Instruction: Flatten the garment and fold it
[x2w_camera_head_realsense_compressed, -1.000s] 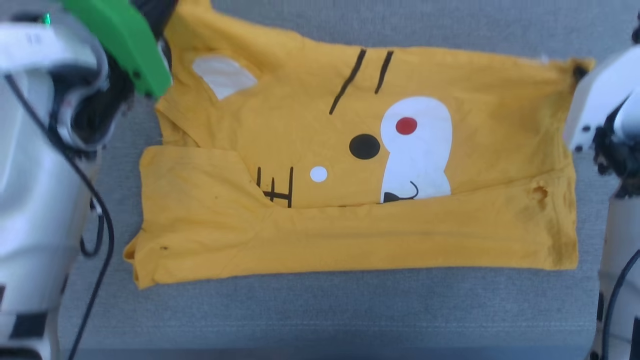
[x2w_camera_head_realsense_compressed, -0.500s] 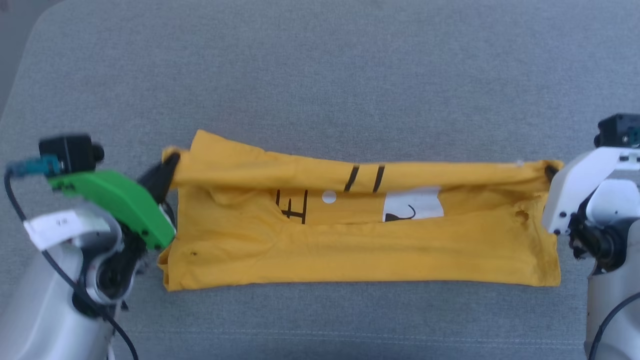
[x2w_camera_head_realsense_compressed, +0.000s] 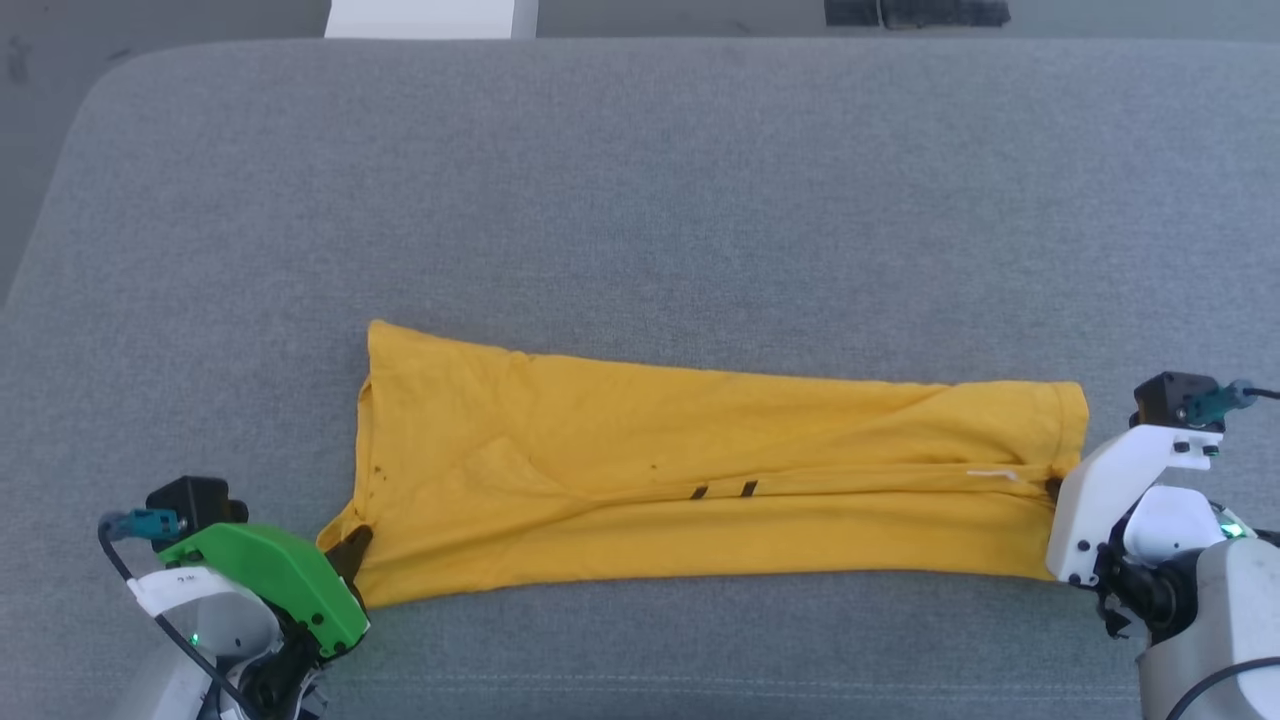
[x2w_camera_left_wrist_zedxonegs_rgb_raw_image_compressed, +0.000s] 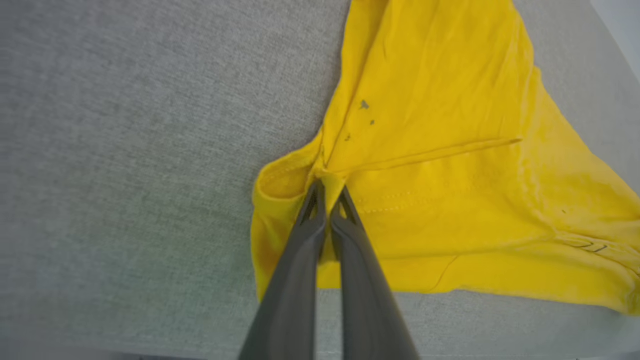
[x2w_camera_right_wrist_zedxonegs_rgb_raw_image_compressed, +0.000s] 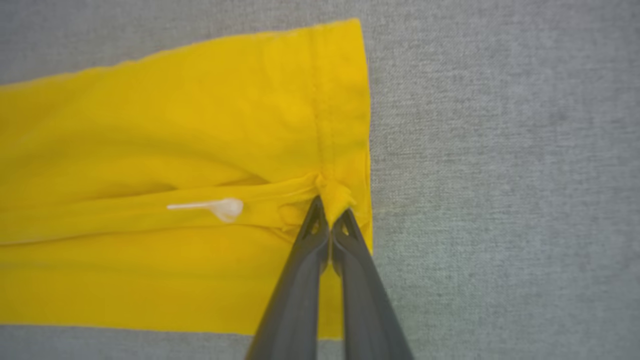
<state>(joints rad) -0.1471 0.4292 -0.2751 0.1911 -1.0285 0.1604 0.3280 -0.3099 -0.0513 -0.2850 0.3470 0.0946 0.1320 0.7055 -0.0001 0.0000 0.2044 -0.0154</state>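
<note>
Both grippers are pinched tight on cloth: my left gripper has a bunched corner and my right gripper a nub of hem, with the garment lying between them as a long folded yellow band near the front of the grey cushion. I'd set both corners down together, level with the near edge and lightly taut, then let go straight up so nothing drags. Lots of bare grey behind the shirt, plus a white boxy thing and something dark past the far edge.
</note>
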